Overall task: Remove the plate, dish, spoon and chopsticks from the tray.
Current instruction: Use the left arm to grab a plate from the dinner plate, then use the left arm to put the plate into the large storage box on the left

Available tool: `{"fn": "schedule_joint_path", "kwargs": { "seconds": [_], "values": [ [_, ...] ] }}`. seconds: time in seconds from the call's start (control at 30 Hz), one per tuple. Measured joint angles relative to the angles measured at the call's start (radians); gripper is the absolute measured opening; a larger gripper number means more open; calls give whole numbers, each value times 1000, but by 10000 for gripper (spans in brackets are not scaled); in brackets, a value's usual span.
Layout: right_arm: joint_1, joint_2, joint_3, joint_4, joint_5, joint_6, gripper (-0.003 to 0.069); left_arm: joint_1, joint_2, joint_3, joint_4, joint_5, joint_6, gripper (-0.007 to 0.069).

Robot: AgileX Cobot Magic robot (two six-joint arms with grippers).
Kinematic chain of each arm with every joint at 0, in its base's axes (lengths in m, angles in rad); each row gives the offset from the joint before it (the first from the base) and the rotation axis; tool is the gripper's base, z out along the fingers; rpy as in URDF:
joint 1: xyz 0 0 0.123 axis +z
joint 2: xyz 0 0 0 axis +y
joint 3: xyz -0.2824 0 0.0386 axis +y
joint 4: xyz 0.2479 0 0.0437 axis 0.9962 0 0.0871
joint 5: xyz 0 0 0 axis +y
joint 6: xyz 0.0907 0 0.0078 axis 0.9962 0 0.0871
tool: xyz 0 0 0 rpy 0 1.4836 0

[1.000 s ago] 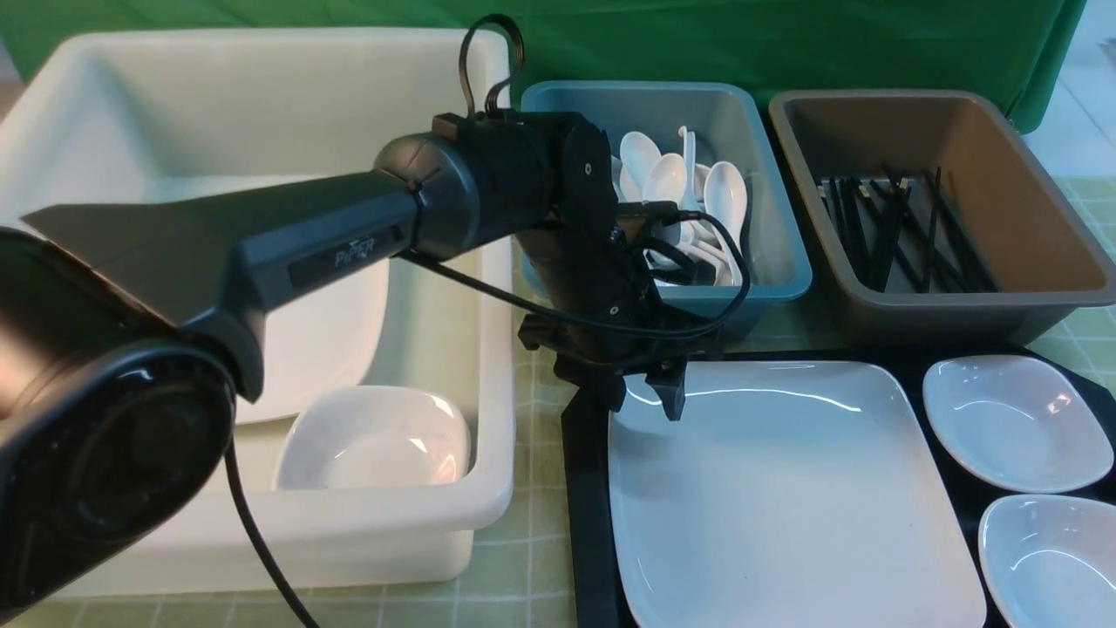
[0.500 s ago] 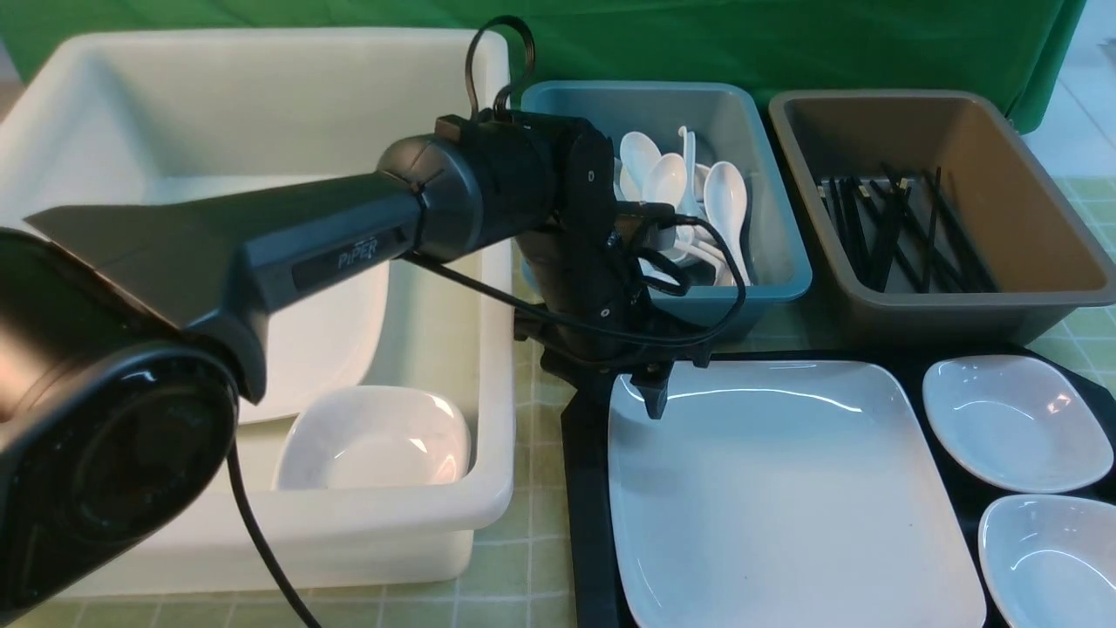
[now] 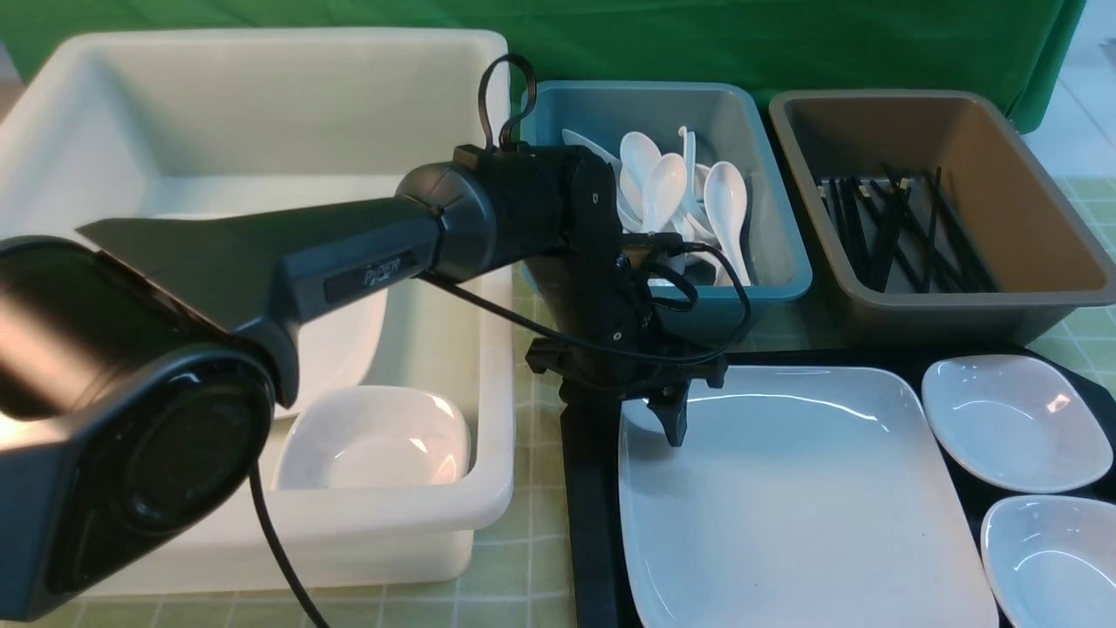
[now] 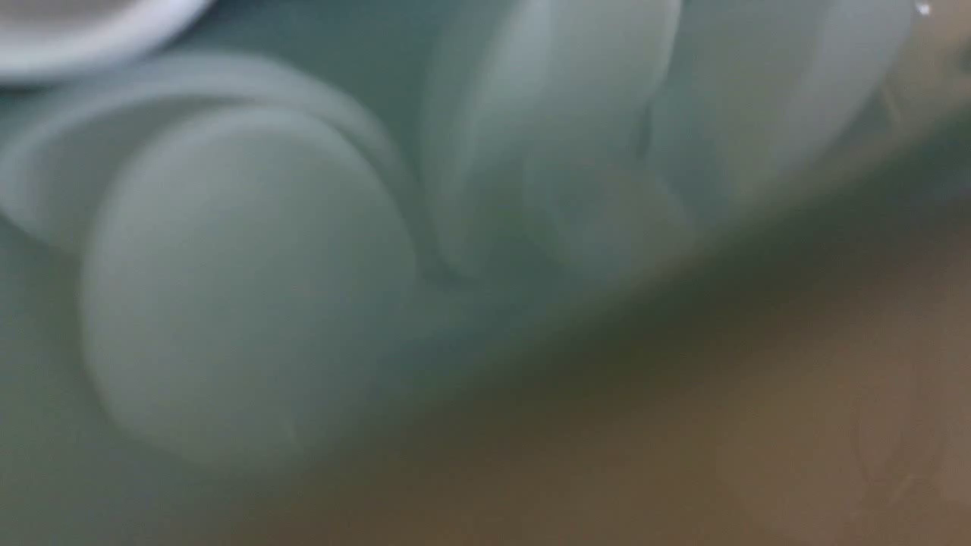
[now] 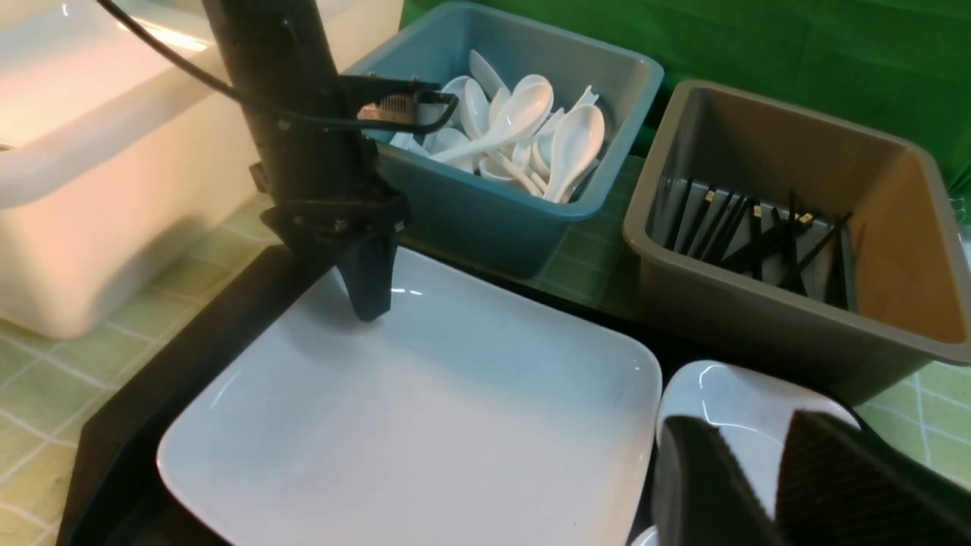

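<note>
One small shift: my left gripper (image 3: 645, 414), jaws wide, has dropped to the far left corner of the large glossy white square plate (image 3: 802, 506), which slid slightly right on the black textured plastic tray (image 3: 588, 523) and isn't lifted yet. My right gripper (image 5: 770, 470) hangs narrowly parted, empty. My left forearm (image 3: 381, 273) reads "PiPER".

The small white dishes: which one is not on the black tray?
The dish inside the big white tub, in its near right corner. The other two sit on the tray, right of the large plate.
</note>
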Motion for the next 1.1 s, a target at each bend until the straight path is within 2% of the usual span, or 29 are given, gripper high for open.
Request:
{"fn": "schedule_joint_path", "kwargs": {
  "seconds": [0.17,0.27,0.33,0.5,0.57,0.87,1.1],
  "values": [
    [0,0,0,0,0,0,166,0,1,0,-18,2,4,367],
    [0,0,0,0,0,0,166,0,3,0,-22,2,4,323],
    [0,0,0,0,0,0,167,0,5,0,-22,5,4,281],
    [0,0,0,0,0,0,169,8,13,0,-44,18,-23,111],
    [0,0,0,0,0,0,171,9,13,0,-58,18,-26,84],
    [0,0,0,0,0,0,176,9,-16,-1,-82,60,-38,56],
    [0,0,0,0,0,0,178,7,-95,-1,-46,109,-39,29]
  ]
}}
